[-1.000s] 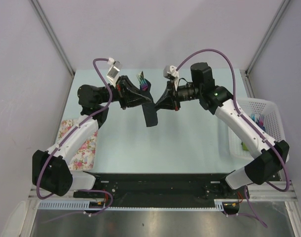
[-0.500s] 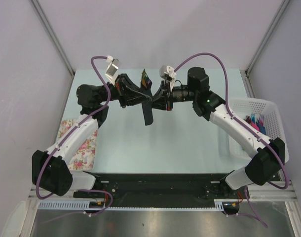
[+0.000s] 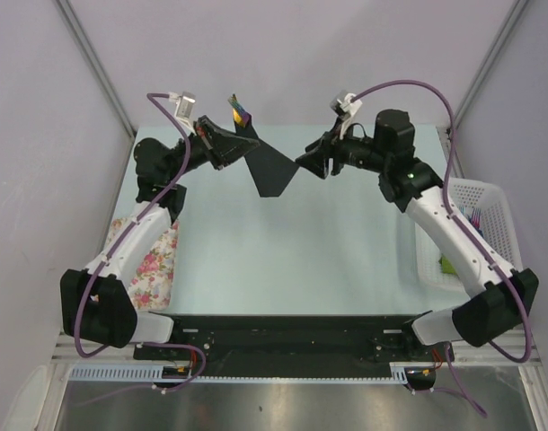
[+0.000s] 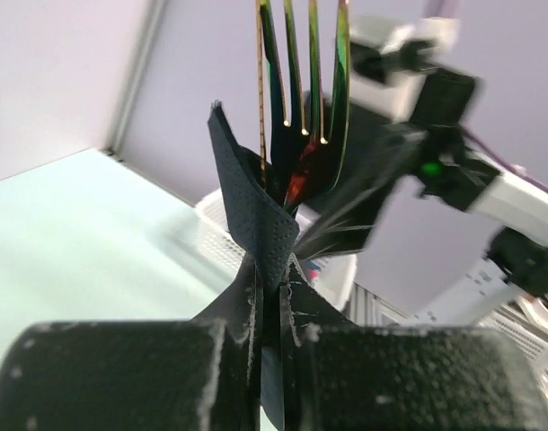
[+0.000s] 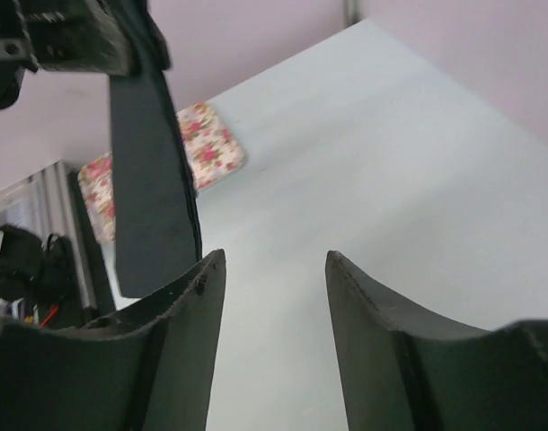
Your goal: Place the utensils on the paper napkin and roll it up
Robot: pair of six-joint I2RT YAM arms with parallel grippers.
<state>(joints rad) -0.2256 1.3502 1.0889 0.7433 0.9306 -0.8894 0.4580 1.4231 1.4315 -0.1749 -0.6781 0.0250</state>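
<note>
Pale counter (image 3: 283, 251) below: limp, tear-prone paper napkin (image 3: 272, 171) around stiff utensils (image 4: 301, 108), clamped by left hand (image 3: 229, 144); right hand (image 3: 308, 164) parted, empty. Grasp is advised at the loose lower corner.

A thin black paper napkin (image 3: 272, 171) hangs between left tool (image 3: 231, 144) and right tool (image 3: 308, 164), barring that gap. Beneath, the pale green counter (image 3: 283, 256) lies open between floral cloth (image 3: 157, 269) and white mesh basket (image 3: 483, 192).

Both arms stood raised, wrists turned toward each other. The left gripper (image 3: 238, 146) at 11 o'clock had its fingers pinched on the paper napkin (image 3: 274, 171). The right gripper (image 3: 306, 163) at 1 o'clock had its fingers parted.
</note>
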